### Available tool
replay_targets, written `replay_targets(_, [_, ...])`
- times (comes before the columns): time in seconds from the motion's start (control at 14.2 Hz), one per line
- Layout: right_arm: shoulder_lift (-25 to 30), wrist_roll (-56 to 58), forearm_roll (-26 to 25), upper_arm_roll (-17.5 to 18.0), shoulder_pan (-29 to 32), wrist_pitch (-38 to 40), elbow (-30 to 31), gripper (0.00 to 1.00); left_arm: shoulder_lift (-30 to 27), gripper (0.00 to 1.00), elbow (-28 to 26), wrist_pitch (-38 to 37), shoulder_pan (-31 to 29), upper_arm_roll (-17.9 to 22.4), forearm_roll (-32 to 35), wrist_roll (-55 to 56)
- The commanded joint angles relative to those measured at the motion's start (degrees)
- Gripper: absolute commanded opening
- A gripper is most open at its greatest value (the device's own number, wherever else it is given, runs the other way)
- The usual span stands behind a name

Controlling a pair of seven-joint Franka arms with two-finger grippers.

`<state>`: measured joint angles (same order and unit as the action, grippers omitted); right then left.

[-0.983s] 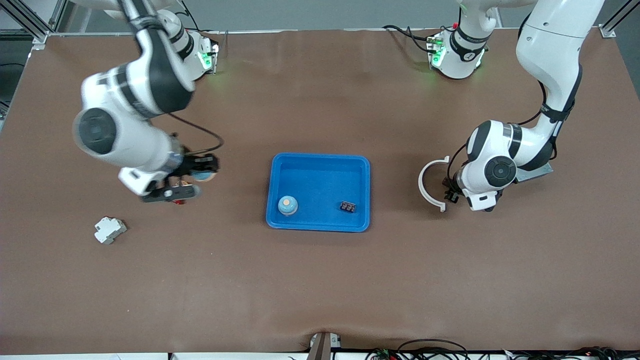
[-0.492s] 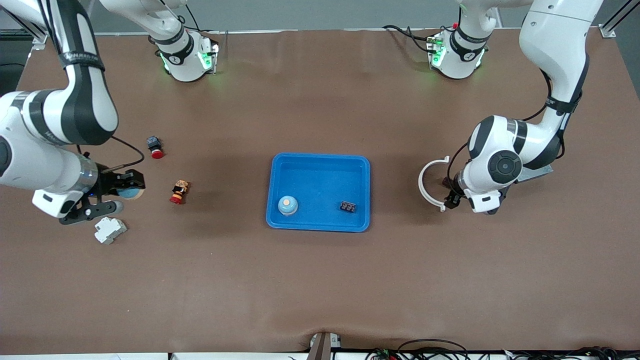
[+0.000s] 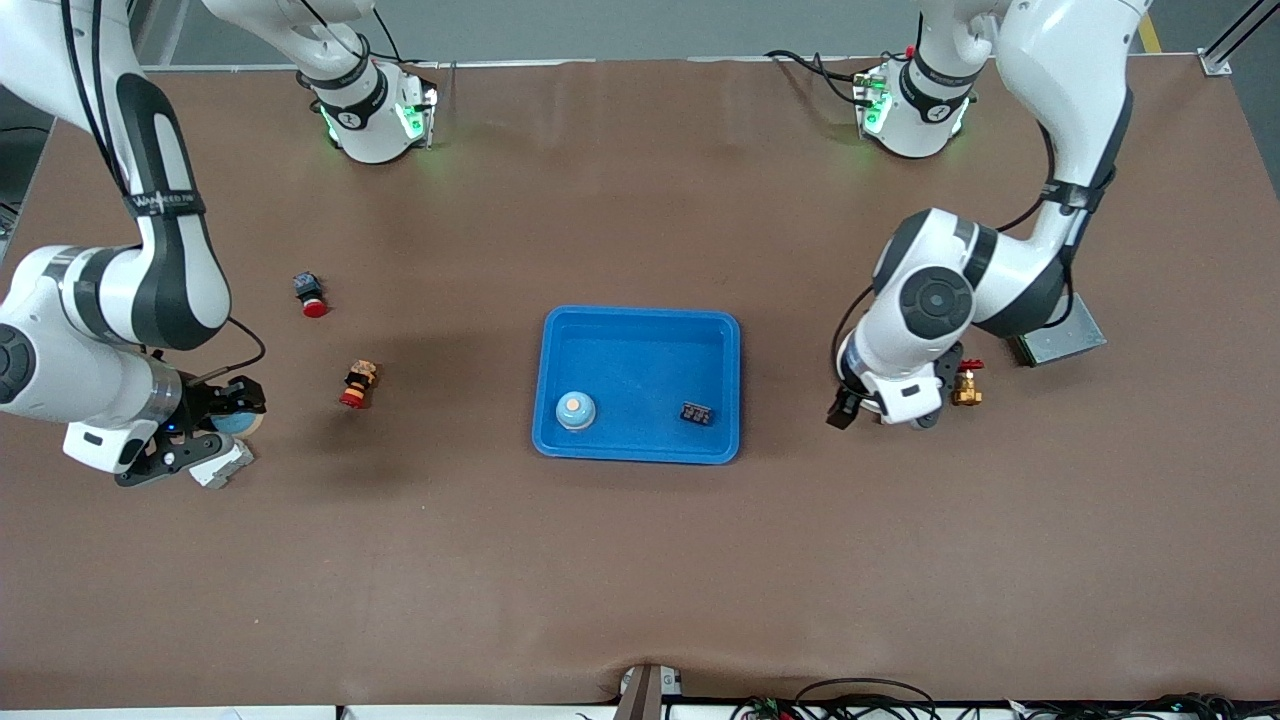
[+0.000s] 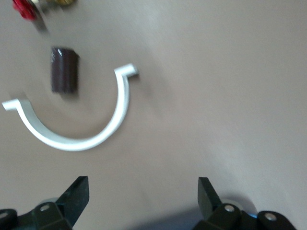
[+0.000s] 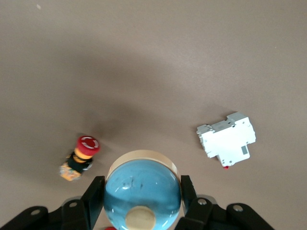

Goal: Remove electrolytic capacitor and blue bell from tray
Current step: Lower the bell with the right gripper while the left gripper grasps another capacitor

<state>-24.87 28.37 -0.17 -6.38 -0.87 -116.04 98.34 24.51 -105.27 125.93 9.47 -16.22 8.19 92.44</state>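
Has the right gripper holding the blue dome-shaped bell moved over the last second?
Yes. The right gripper moved away from the blue tray, toward the white breaker.

Two blue bells, two red-capped buttons, one tray, one white breaker

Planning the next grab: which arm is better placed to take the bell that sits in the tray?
Left, probably: the left gripper is open and empty beside the tray; the right gripper is shut on another blue bell.

A robotics lab: brown-covered table (aluminium framing at its corners), two mounted arms.
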Motion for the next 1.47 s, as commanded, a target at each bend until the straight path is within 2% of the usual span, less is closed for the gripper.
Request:
replay_targets(0.0, [-2.10, 2.12, -1.06, 1.19, 2.10, -0.94, 0.27, 0.31, 5.35, 1.00, 7.16, -1.21, 4.40, 0.22, 0.60, 5.18])
replay_targets(0.21, [-3.51, 2.65, -0.97, 1.19, 2.10, -3.73, 2.54, 0.32, 10.45, 1.00, 13.49, -1.21, 8.45, 0.31, 1.30, 11.00])
replay_targets(0.35, [-3.43, 2.56, -0.88, 1.28, 1.84, -9.00, 6.85, 0.32, 13.18, 1.00, 16.13, -0.34, 11.00, 0.75, 1.22, 13.46])
replay_targets(0.56, [-4.12, 2.56, -0.79, 1.28, 2.02, -11.22, 8.45, 0.34, 16.87, 1.00, 20.27, 0.72, 13.20, 1.02, 1.22, 16.72])
replay_targets(0.77, [-5.44, 2.56, -0.79, 1.28, 2.28, -12.01, 8.80, 0.35, 18.72, 0.90, 20.37, 6.24, 14.43, 1.10, 1.30, 17.95])
replay_targets(1.05, [-5.62, 2.56, -0.18, 1.37, 2.45, -15.96, 11.96, 0.37, 21.62, 0.76, 20.37, 9.77, 19.96, 6.89, 1.22, 20.23])
replay_targets(1.19, [-5.97, 2.56, -0.26, 1.37, 2.45, -16.32, 12.23, 0.37, 23.03, 0.71, 20.37, 10.39, 20.76, 7.43, 1.22, 20.33])
replay_targets(1.26, [-6.15, 2.56, -0.18, 1.37, 2.45, -16.32, 12.14, 0.37, 23.38, 0.66, 20.37, 10.48, 20.85, 7.52, 1.22, 20.24])
replay_targets(1.4, [-6.50, 2.56, -0.18, 1.37, 2.54, -16.93, 12.23, 0.37, 24.08, 0.52, 20.37, 11.00, 20.85, 7.52, 1.22, 20.24])
